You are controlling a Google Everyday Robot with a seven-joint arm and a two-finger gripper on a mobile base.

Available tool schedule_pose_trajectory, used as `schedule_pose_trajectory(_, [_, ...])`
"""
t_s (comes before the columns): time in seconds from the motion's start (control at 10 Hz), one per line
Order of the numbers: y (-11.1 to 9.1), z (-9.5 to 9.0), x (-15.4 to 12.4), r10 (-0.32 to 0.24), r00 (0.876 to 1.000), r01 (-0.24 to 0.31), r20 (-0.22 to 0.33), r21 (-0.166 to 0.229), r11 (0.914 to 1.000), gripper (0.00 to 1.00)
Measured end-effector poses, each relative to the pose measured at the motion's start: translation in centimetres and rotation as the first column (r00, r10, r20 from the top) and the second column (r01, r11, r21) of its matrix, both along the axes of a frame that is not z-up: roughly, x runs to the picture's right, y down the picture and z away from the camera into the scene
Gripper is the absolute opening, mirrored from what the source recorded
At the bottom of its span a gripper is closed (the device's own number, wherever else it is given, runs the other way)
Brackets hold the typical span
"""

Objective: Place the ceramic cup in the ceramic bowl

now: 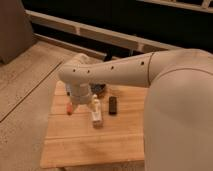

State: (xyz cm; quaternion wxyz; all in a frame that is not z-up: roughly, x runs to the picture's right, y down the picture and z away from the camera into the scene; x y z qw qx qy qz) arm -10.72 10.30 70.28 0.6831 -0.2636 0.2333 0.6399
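The pincer [74, 107] hangs low near the table's [90, 145] left edge (open or closed, I cannot tell). The dark bowl [99, 90] peeks out behind the arm [115, 72], toward the far edge.

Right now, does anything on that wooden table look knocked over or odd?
Nothing clearly odd. The claw hangs low over the wooden table, beside the white bottle and black block; the dark bowl sits partly hidden behind the arm.

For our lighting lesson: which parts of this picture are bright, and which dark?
Camera view: white arm and light wooden table evenly lit; background dark; the tool, low over the table's left part, looks dimmer beneath the arm.
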Motion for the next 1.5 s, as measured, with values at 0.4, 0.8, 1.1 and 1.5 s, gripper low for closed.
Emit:
schedule_pose_trajectory(0.4, [0.0, 0.0, 0.0, 0.000, 1.000, 0.000, 0.000, 0.000, 1.0000, 0.65])
schedule_pose_trajectory(0.8, [-0.1, 0.3, 0.2, -0.002, 1.000, 0.002, -0.013, 0.004, 1.0000, 0.65])
schedule_pose_trajectory(1.1, [-4.6, 1.4, 0.4, 0.018, 1.000, -0.019, 0.008, 0.133, 0.9909, 0.65])
schedule_pose_trajectory(1.5, [-10.2, 2.1, 2.1, 0.046, 0.999, -0.046, 0.006, 0.287, 0.9567, 0.65])
